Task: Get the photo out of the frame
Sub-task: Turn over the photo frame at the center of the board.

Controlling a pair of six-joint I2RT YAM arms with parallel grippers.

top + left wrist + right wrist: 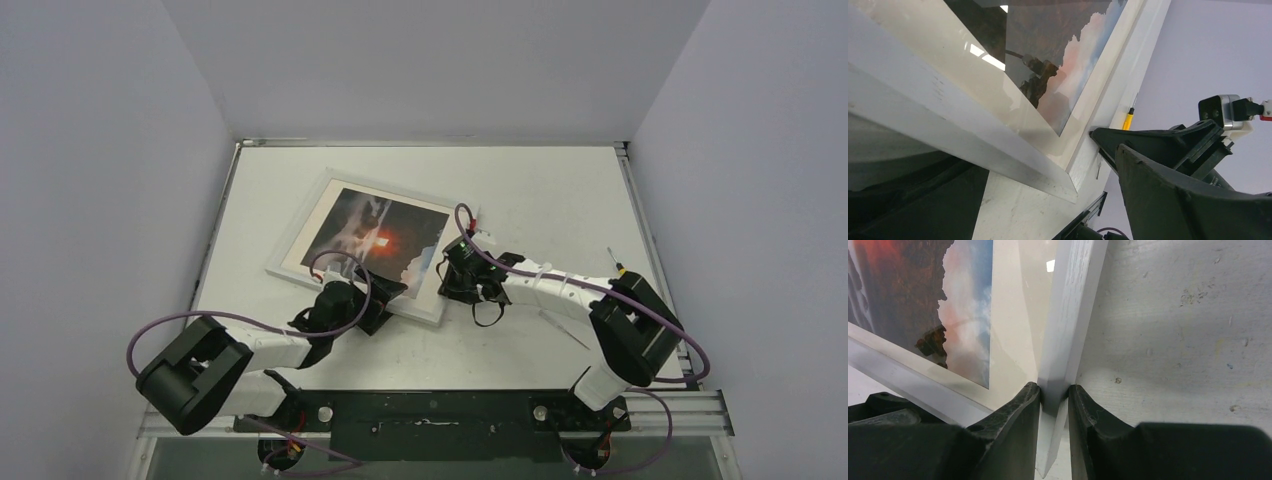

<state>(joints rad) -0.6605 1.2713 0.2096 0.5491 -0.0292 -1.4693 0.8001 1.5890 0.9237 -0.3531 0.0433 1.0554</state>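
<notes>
**Fingers (1018, 430) of the right gripper (1054, 395) clamped on the frame rail**

Both right-hand pads were closed tight on the narrow white border of the frame (1073, 300), one on the inner face and one on the outer, close to its near right corner. Nothing else was in that grip.

The photo (385, 235) was sealed inside, dark cloud with an orange-red glow at centre. A cream mat (1008, 315) ran round it, and the glass (998, 100) over it threw back the ceiling lights. The frame lay face up and skewed on the table (540, 190), left of centre and well clear of the walls.

I judged the frame stiff and fairly light, so an edge pinch would turn it. The glazed front looked slick and breakable, and I wanted no pad pressing on it. The rail was the right place to hold.

The print itself I took to be thin and floppy, easy to crease. I would take it by a margin only once the back was open. I could not see the back from any camera.

The left gripper (380, 298) was spread as wide as it goes at the frame's near edge and held nothing. From its wrist camera I could not tell whether either finger touched the rail.
</notes>
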